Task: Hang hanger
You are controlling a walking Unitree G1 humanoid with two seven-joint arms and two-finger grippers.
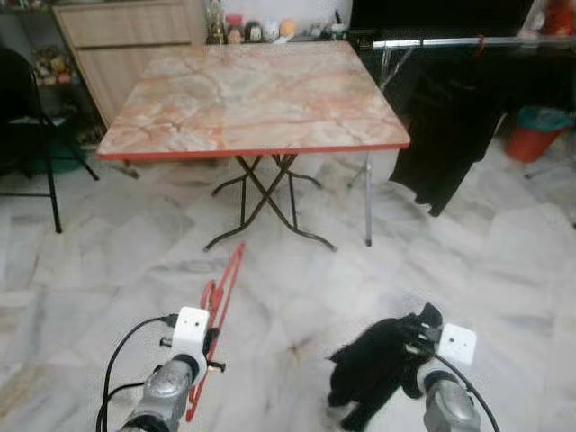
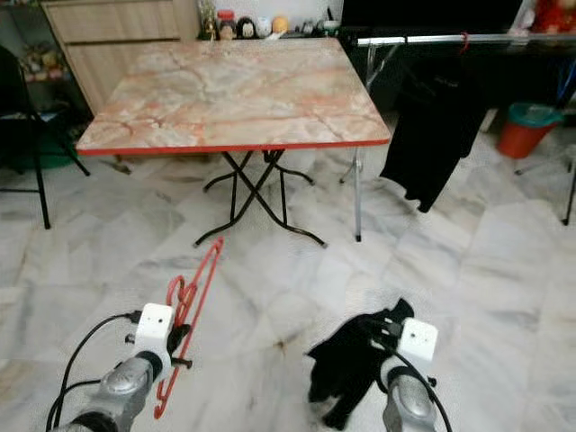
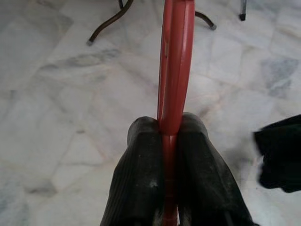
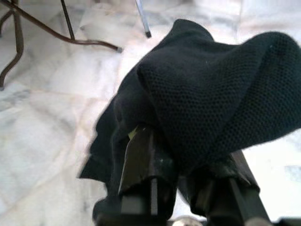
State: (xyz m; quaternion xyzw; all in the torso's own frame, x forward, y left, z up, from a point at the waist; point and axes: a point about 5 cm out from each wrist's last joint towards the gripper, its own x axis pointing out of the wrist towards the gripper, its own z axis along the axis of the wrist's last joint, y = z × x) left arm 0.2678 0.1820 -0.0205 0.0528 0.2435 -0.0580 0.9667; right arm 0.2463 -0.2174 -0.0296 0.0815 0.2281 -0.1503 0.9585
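Pinching one red hanger [image 3: 175,70] between closed fingers, the left pincer [image 3: 170,141] holds it above the marble floor [image 1: 468,270]; the right pincer [image 4: 183,160] grips one black garment [image 4: 211,94] (a second hangs beside the worktop [image 1: 252,99]).

Head stereo pair is looking fwd and down over both arms, sharing table [image 1: 252,94] and marble floor [image 1: 468,261]. Wrist cams are looking close along each hand's fingers toward the floor and the table's legs [image 3: 106,26].
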